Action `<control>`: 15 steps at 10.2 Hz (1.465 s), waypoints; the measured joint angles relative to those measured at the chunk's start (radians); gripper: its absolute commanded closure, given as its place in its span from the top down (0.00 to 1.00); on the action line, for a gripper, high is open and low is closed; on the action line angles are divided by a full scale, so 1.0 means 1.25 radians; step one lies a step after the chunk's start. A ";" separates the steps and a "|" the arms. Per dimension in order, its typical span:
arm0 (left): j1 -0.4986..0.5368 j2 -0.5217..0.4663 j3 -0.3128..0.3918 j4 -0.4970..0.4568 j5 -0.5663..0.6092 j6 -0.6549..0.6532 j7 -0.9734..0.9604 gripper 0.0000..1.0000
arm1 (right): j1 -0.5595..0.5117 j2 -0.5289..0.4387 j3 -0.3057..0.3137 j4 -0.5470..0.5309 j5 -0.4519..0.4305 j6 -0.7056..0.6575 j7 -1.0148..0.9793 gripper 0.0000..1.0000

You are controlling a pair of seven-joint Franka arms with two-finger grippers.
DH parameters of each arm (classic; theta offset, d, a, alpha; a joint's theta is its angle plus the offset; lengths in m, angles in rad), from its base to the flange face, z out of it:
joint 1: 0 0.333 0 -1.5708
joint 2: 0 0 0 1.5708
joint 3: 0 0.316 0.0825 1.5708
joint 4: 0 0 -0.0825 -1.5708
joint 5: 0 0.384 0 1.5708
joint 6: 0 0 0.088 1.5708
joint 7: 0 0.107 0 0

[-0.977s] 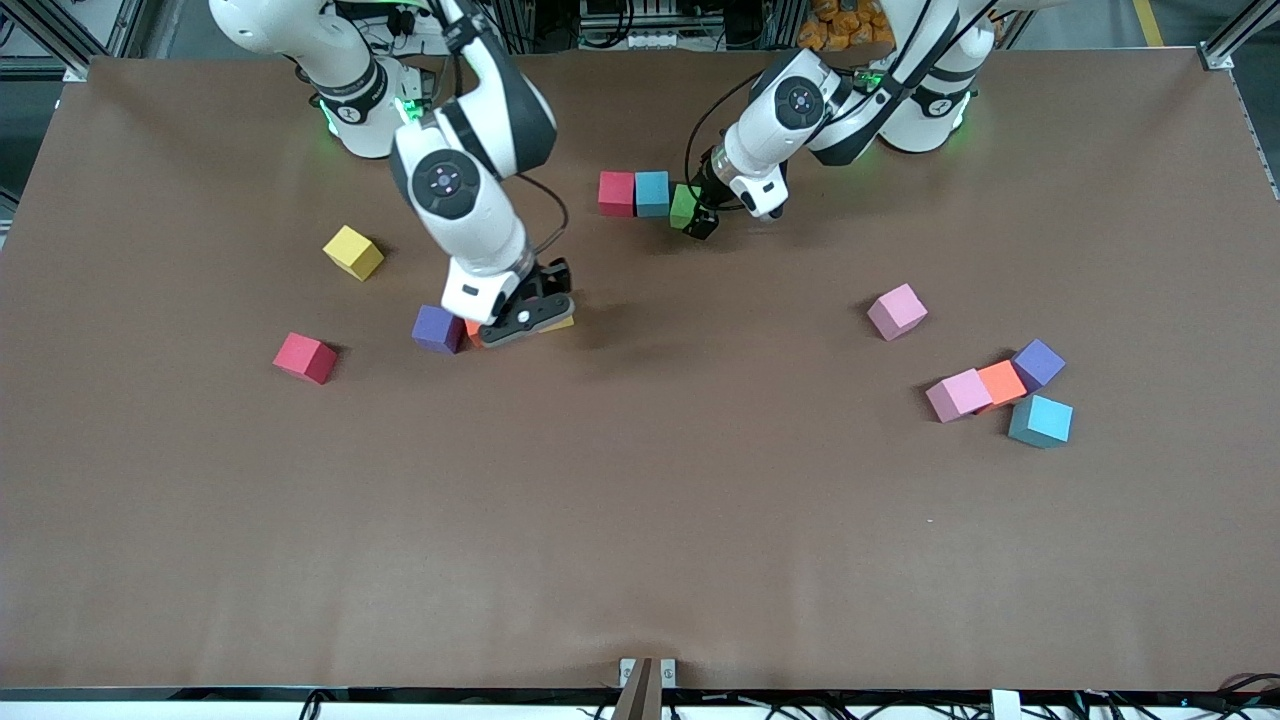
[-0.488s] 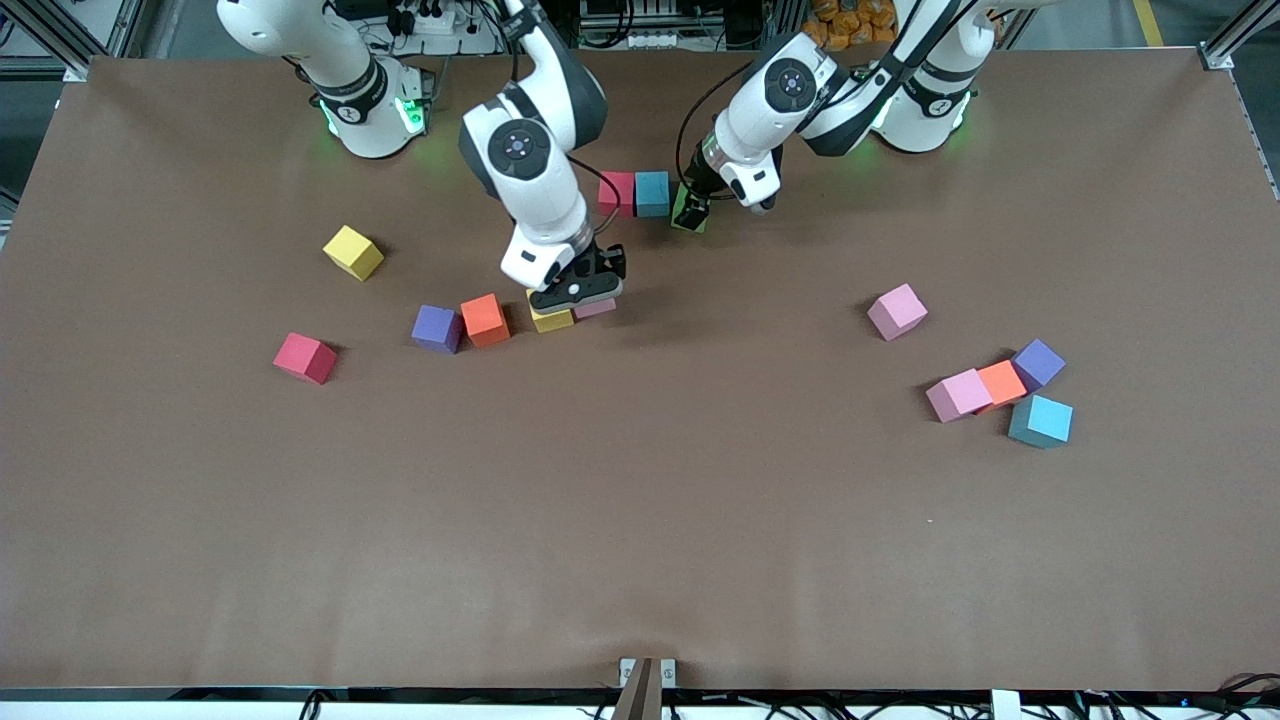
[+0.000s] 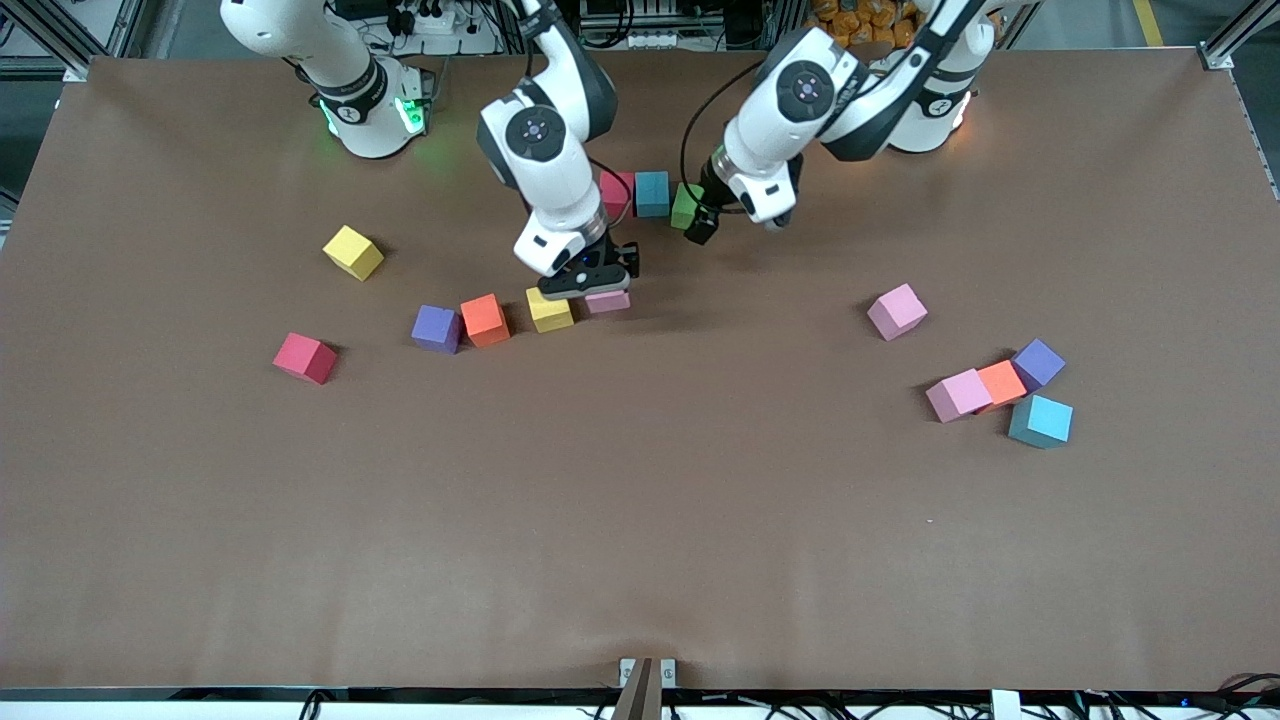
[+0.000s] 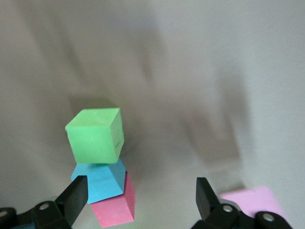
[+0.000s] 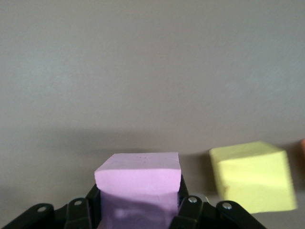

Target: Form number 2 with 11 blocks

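The right gripper (image 3: 590,287) clenches a pink foam cube (image 5: 139,183), just beside a yellow foam cube (image 3: 550,310) at its nine o'clock in the front view. The left gripper (image 3: 700,222) has released fingers (image 4: 74,196), near a green foam cube (image 4: 95,135) that ends a row with a light blue cube (image 3: 652,193) and red cube (image 3: 617,192).

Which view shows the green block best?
Left wrist view: the green block sits whole and unobstructed, ahead of the open left gripper. Front view shows most of it beside that gripper. Right wrist view misses it.
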 measured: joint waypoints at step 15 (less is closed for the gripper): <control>0.147 0.059 0.337 0.097 0.333 -0.297 0.938 1.00 | 0.117 0.203 0.061 0.192 0.037 -0.051 0.203 0.00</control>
